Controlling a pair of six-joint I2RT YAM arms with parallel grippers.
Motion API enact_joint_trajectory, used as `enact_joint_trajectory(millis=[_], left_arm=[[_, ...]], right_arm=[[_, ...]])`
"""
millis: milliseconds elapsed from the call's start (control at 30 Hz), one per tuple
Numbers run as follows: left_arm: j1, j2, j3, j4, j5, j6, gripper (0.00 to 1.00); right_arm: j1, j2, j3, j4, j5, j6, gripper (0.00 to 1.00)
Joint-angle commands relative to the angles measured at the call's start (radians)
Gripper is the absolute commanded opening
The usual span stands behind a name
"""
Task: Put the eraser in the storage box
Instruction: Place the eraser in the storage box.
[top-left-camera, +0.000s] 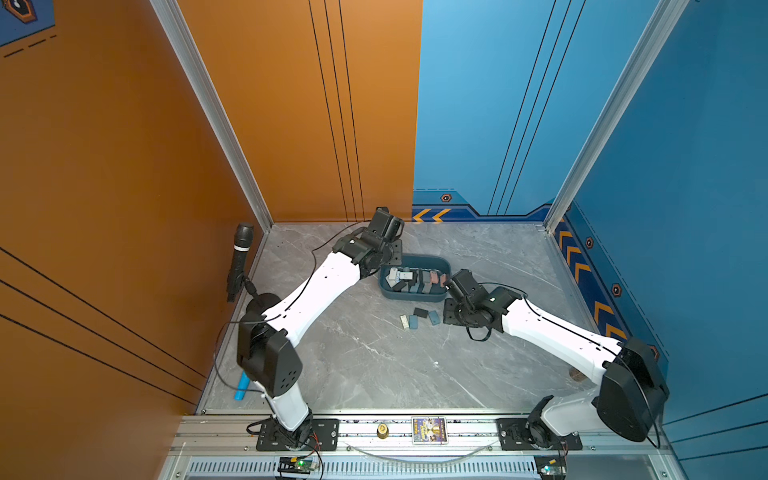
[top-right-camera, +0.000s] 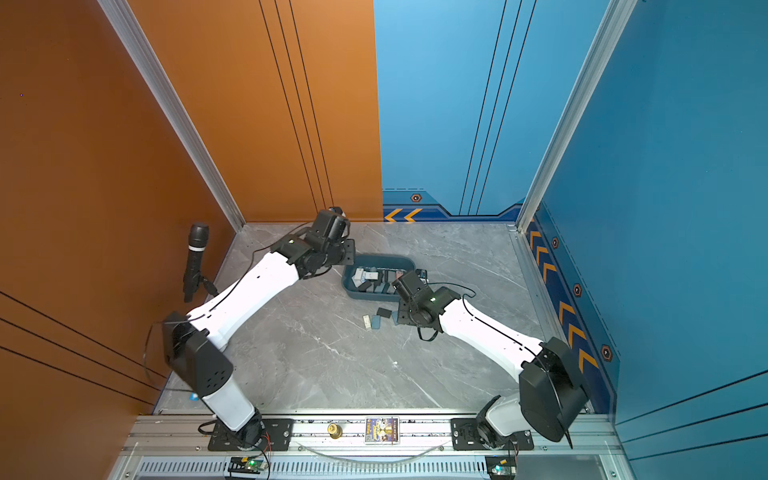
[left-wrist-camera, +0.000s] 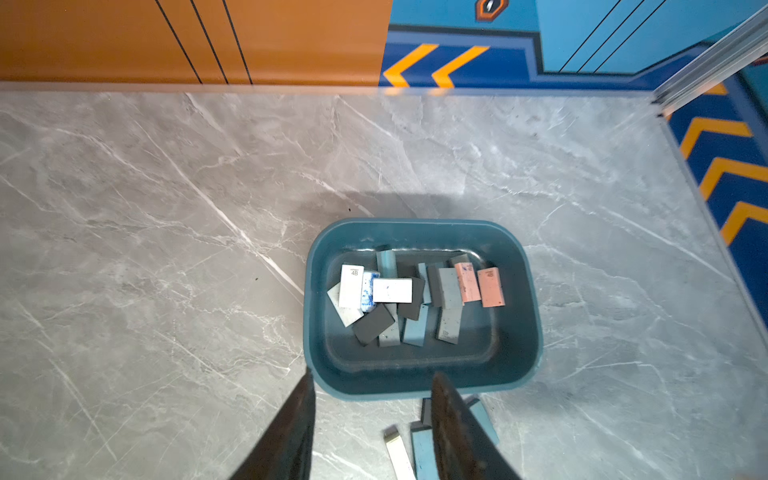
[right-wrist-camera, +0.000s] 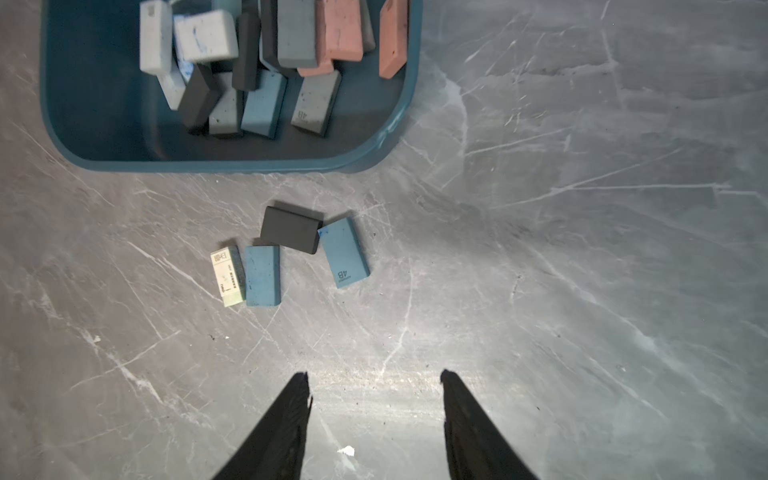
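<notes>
Between the fingers of the right pincer (right-wrist-camera: 375, 372) shows only bare tabletop (right-wrist-camera: 582, 257); they stand well apart and carry nothing. Ahead of them, across a clear strip of marble, four loose erasers lie in a close cluster. There is a black eraser (right-wrist-camera: 289, 230), a blue eraser marked 4B (right-wrist-camera: 343, 252) that seems to touch it at one corner, a plain blue eraser (right-wrist-camera: 262, 276), and a cream wrapped eraser (right-wrist-camera: 227, 276) side by side with that one. In both top views the right pincer sits near this cluster, on its side toward the tabletop's right edge. The left pincer (left-wrist-camera: 372, 374) is likewise parted and empty. A top view places it by the storage box (top-left-camera: 419, 262), at the box corner nearest the tabletop's far and left edges.

The storage box stands toward the far edge, about midway between the left and right edges, and the four loose pieces lie near its near wall. Inside it rests a heap of erasers (left-wrist-camera: 415, 295) in white, grey, black, blue and pink, some leaning on one another.

By my reading the job is mostly done: the bulk is in the box, four lie outside, and neither pincer has one in hand. The right pincer looks better placed for the next pick. Because the black and 4B pieces touch, gripping one alone may be awkward.
</notes>
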Motion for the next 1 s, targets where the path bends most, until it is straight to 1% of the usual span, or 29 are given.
enact_joint_trajectory(millis=[0, 267, 467, 700, 967], left_arm=[[-0.006, -0.079, -0.109, 0.054, 0.025, 0.017, 0.47], [-0.008, -0.289, -0.308, 0.096, 0.034, 0.008, 0.48], [-0.006, -0.396, -0.399, 0.096, 0.021, 0.001, 0.49], [-0.005, -0.467, -0.476, 0.095, 0.015, -0.035, 0.5], [-0.006, -0.492, -0.518, 0.097, 0.014, -0.071, 0.5]], right_arm=[[0.031, 0.054, 0.042, 0.027, -0.015, 0.002, 0.57], [0.043, 0.173, 0.058, 0.08, -0.017, -0.026, 0.67], [0.032, 0.268, 0.098, 0.083, -0.01, -0.055, 0.68], [0.012, 0.336, 0.124, 0.082, -0.007, -0.072, 0.68], [-0.004, 0.385, 0.139, 0.078, -0.005, -0.087, 0.67]])
